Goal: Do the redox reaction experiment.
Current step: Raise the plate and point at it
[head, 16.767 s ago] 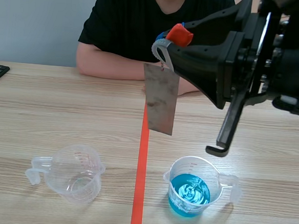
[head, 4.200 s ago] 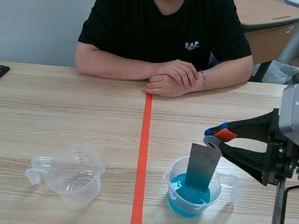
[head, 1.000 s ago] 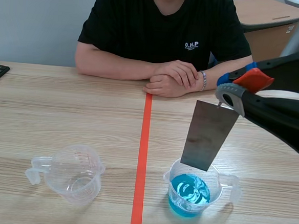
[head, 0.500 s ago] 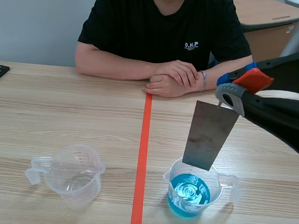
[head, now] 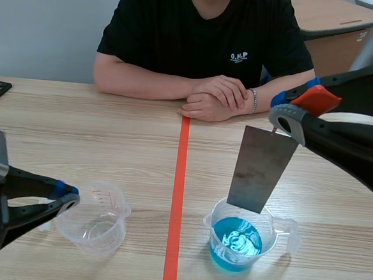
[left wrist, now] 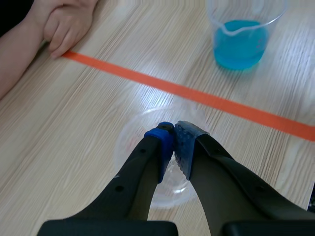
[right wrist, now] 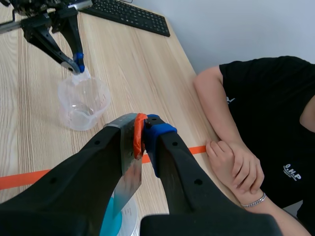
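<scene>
Right fingers (head: 340, 135) clamped on a red piece above the metal plate (head: 259, 171). The plate hangs tilted at right of centre, its lower edge at the rim of the blue-liquid beaker (head: 214, 222), above the liquid. Left fingers (head: 29, 187) pressed together at the empty beaker (head: 101, 220), lower left; they hide its handle. Tape line (head: 177, 197) runs between the beakers. Person's hands (head: 218, 97) rest at top centre.

Your right gripper (right wrist: 144, 129) is clamped on a red piece above a grey metal plate (right wrist: 129, 172). The plate hangs down over the beaker of blue liquid (right wrist: 109, 222). Ahead on the desk (right wrist: 147, 83) stands an empty clear beaker (right wrist: 82, 101), and the left gripper (right wrist: 77, 63) sits at its handle, tips together. Beyond that you have a black keyboard (right wrist: 130, 17). A person's clasped hands (right wrist: 236, 164) rest beside your gripper.
</scene>
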